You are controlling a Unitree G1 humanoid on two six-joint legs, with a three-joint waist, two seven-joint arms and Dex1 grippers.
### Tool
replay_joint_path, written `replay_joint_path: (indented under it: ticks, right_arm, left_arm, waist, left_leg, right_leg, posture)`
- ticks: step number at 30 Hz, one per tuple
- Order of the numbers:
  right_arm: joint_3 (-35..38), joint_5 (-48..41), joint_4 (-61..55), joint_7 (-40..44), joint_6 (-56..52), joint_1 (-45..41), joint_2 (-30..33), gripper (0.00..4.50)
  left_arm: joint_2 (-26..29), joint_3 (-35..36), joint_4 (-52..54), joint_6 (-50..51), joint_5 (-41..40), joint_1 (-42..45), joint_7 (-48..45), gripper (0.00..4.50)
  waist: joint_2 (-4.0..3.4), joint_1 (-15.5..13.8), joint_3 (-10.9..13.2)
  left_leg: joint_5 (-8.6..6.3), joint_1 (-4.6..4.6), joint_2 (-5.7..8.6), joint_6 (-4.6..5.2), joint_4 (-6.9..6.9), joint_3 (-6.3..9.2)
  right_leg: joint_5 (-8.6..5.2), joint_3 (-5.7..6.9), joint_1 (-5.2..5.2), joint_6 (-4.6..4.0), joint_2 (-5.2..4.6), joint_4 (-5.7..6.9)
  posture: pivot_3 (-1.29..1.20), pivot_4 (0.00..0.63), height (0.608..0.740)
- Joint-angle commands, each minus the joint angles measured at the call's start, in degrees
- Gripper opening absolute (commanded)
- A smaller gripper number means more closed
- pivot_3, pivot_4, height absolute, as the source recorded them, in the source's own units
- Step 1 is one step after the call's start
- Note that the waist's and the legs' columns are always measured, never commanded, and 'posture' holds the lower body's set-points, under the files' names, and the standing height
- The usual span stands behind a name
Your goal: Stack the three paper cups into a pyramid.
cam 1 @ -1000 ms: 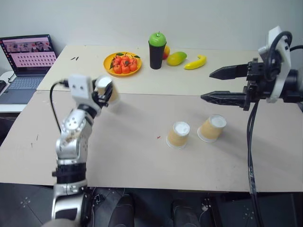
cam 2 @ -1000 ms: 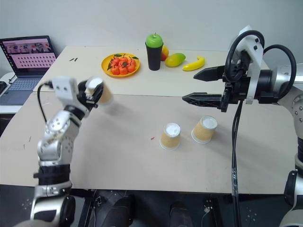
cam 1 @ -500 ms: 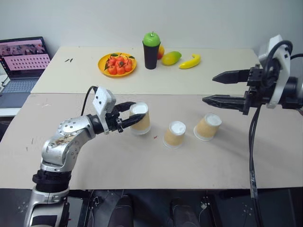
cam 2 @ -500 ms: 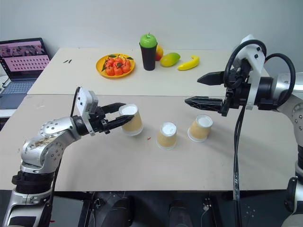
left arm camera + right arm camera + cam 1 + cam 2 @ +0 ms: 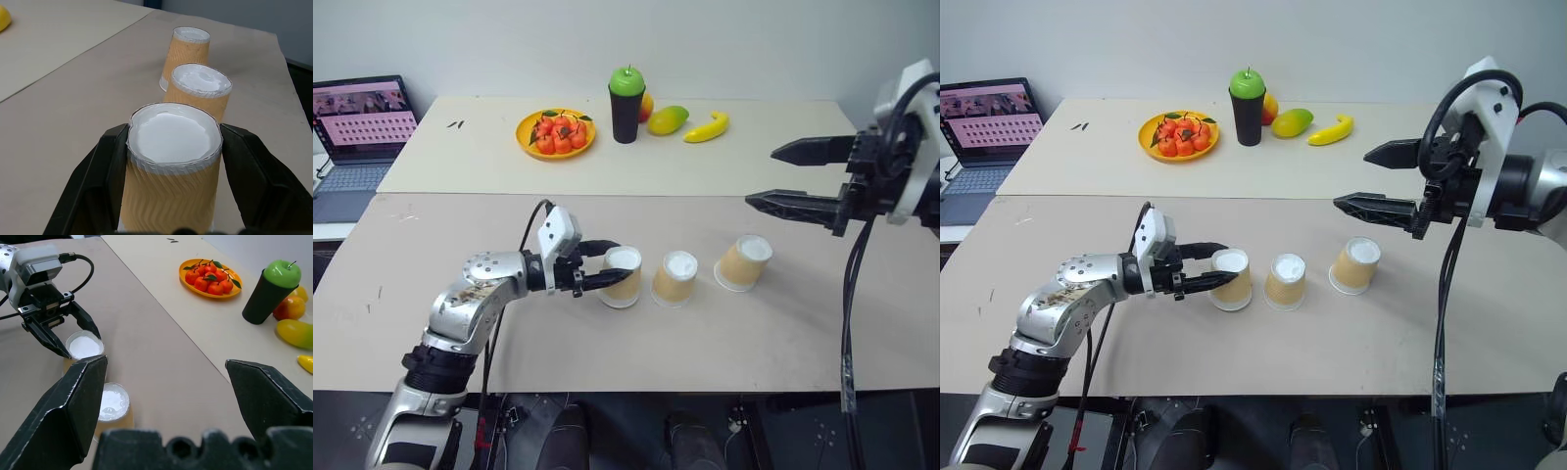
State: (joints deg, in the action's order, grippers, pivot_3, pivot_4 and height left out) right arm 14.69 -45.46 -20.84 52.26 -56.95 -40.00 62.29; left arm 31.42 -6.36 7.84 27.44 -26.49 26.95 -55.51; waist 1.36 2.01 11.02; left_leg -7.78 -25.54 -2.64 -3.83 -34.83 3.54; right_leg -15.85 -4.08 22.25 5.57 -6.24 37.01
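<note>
first paper cup (image 5: 171, 196), tan ribbed kraft paper with a white rim, stands upside down between the left gripper's (image 5: 607, 272) two black fingers (image 5: 93, 191), one pressed to each side, closed on it. no brand, label or writing can be read on any cup. second paper cup (image 5: 675, 279) stands just beside the held one, also inverted, on the tan table (image 5: 607, 333). third paper cup (image 5: 743, 263) stands apart from the second, tilted, on the side nearer the right gripper (image 5: 791, 176). right gripper is raised above the table past the third cup, fingers spread wide, holding nothing. far side of the table: orange plate of small red fruit (image 5: 555, 133), black cup (image 5: 626, 104) topped by a green apple, mango (image 5: 667, 119), banana (image 5: 707, 127). laptop (image 5: 352, 132) is open; its screen text is too small to read.
</note>
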Motion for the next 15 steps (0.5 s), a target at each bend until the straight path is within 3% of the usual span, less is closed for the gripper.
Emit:
replay_joint_path:
  ticks: [1, 15]
  right_arm:
    - [3.3, -0.9, -1.9, -1.7, -0.3, 0.2, 1.0, 4.50]
    - [6.1, -2.8, -3.3, -3.4, -1.4, 1.8, 3.5, 4.50]
  left_arm:
    - [-1.2, -1.1, -2.0, -3.9, 2.0, 1.8, -1.5, 2.54]
    - [-4.2, -2.3, -7.0, -7.2, 4.4, 2.9, -3.9, 2.54]
  waist:
    - [0.00, -0.1, 0.0]
    - [0.00, -0.7, 0.0]
  left_leg:
    - [0.00, 0.00, 0.00, 0.00, -0.01, 0.00]
    - [0.00, 0.01, 0.00, 0.00, -0.03, 0.00]
  right_leg:
    - [0.00, 0.00, 0.00, 0.00, 0.00, 0.00]
    - [0.00, 0.00, -0.02, 0.00, 0.00, 0.02]
  posture:
    - [0.00, 0.150, 0.735]
    - [0.00, 0.150, 0.735]
